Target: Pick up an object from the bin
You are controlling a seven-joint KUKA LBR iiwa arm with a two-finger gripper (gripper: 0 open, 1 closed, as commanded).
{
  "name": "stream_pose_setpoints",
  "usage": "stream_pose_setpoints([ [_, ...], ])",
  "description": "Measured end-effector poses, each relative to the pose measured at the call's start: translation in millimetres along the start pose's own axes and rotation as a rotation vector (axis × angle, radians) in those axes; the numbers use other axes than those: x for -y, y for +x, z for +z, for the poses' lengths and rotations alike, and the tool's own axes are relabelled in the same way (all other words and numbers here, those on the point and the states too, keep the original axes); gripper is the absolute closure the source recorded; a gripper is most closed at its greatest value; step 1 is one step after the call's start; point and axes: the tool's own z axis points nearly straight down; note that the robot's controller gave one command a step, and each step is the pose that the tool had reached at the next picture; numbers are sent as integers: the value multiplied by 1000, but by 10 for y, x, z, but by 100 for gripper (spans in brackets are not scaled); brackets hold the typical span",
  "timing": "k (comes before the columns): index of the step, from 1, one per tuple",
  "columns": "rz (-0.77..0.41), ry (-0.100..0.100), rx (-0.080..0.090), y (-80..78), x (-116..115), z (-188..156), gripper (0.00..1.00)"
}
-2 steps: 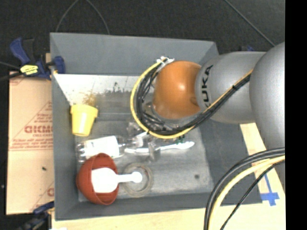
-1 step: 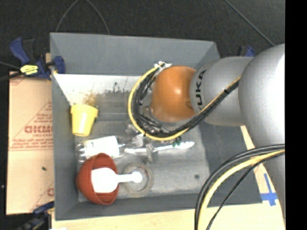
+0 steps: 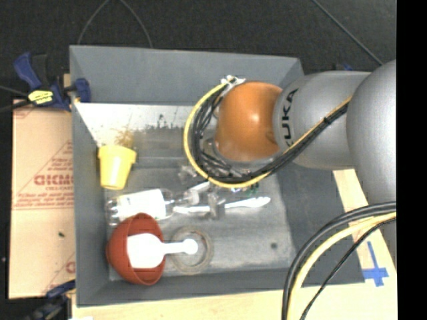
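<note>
gripper (image 3: pixel 212 195) is placed over white plastic utensil (image 3: pixel 248 204) mid-bin (image 3: pixel 280 245) | long axis is laid 9-to-3 o'clock | opening cannot be told

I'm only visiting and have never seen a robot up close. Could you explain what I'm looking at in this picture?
The thick grey tube coming in from the right is a robot arm. The orange dome is a cover on its wrist, with cables looped around it. A single camera looks down from above, slightly from one side, into a grey metal bin. The arm's job is to pick one thing out of that bin.

Its claw hangs below the orange cover, over the middle of the bin, right beside a white plastic utensil. To the left lie a yellow cup and a clear plastic bottle with a white label. Nearest the front is a red bowl with a white scoop resting in it. I cannot tell from this view whether the claw is holding anything.
</note>
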Motion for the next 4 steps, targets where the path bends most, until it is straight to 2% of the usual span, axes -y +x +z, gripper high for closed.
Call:
stream_pose_setpoints([
  [1, 13, -4, -8, 116, -21, 151, 0],
  [2, 13, 0, 3, -81, 91, 42, 0],
  [3, -1, 0, 2, -35, 27, -244, 0],
  [4, -154, -1, 0, 107, 252, 239, 0],
])
